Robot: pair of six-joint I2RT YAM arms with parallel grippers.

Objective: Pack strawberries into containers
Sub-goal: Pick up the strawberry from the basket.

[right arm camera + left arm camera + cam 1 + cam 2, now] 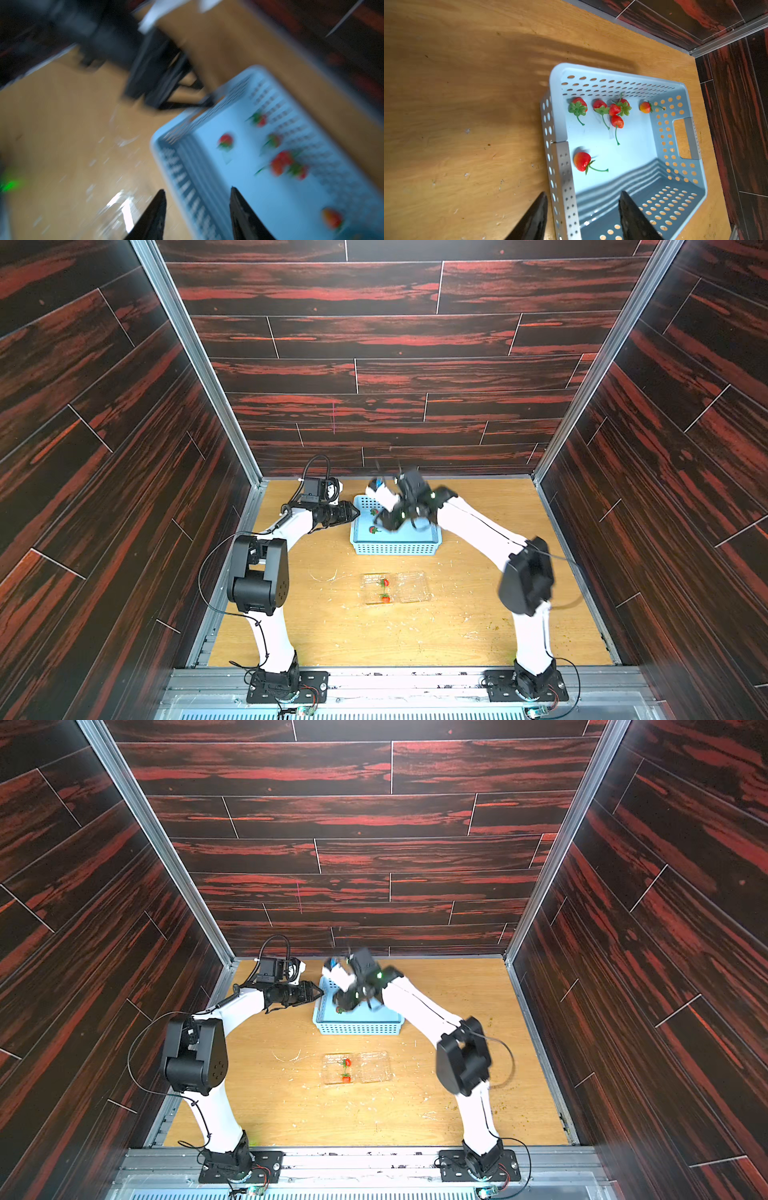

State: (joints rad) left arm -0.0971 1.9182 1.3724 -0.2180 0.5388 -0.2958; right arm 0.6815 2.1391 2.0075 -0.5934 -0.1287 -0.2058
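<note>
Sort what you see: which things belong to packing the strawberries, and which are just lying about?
Part of the job:
- clear clamshell
- two packed strawberries in it
- unpacked strawberries in the blue basket
- left hand and right hand, both open

Just lying about:
- pale flecks on the table
- dark crumbs near the right arm

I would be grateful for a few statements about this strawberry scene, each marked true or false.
1. Two strawberries lie in the clear clamshell. True.
2. The blue basket is empty. False: several strawberries lie in it.
3. The left gripper grips a strawberry. False: its jaws stand open astride the basket wall, with no berry held.
4. The clamshell lies open on the table. True.
</note>
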